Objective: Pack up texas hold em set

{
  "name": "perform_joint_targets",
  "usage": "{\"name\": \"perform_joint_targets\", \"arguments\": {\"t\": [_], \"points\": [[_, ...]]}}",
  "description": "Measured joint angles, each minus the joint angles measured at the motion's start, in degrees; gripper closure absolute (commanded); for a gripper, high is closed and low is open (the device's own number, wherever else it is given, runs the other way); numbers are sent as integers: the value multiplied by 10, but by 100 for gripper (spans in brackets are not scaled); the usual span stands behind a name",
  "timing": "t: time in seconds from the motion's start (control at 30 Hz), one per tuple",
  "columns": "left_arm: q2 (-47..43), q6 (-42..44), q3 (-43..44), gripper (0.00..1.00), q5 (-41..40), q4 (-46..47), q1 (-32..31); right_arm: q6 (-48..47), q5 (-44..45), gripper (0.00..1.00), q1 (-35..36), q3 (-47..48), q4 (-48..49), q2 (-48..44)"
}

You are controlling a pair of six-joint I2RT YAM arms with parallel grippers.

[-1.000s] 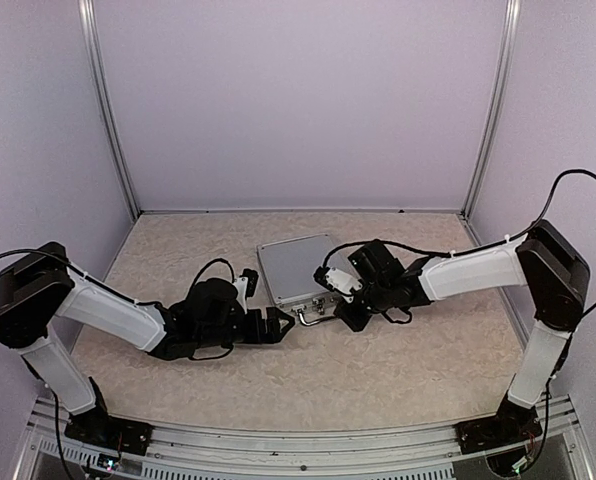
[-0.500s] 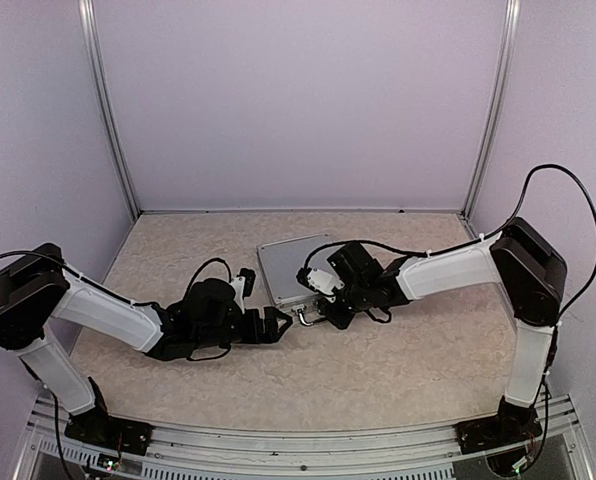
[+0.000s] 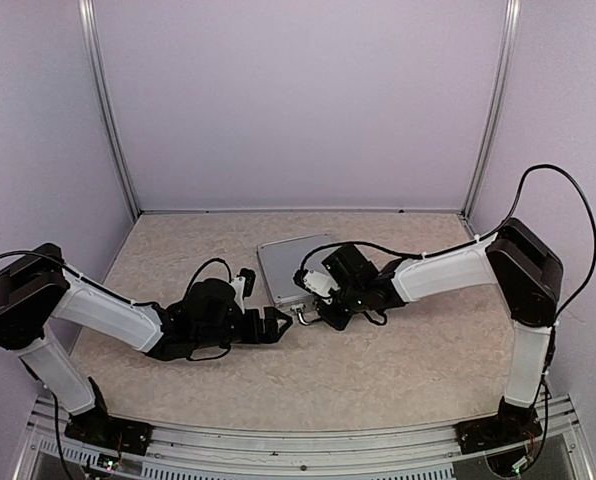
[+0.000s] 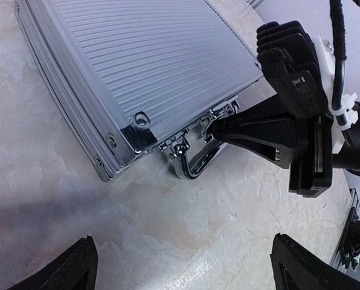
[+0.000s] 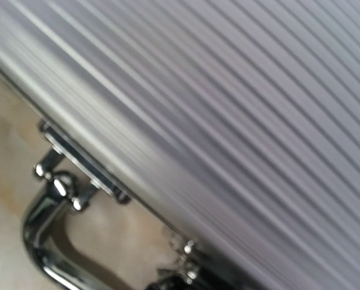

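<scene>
Beige mottled counter (image 3: pixel 378 370) carries everything. Nearest, the left fingers (image 4: pixel 76 269) stand wide apart, low over the counter just short of the case's near left corner, holding nothing. Beyond them the chrome handle (image 4: pixel 195 164) lies flat on the counter along the case's near edge. The right fingers (image 4: pixel 246 128), pressed together, set their tip at the latch (image 4: pixel 223 112) beside that handle. The ribbed silver aluminium case (image 3: pixel 293 260) lies shut and flat around the counter's middle.
</scene>
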Motion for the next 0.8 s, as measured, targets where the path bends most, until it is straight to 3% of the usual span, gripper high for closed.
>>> {"name": "perform_joint_targets", "arguments": {"t": [0.5,0.8], "points": [[15,0,14,1,2,-10,0,-29,67,100,2,23,24,47],[15,0,14,1,2,-12,0,-27,0,100,-4,-13,24,-2]]}}
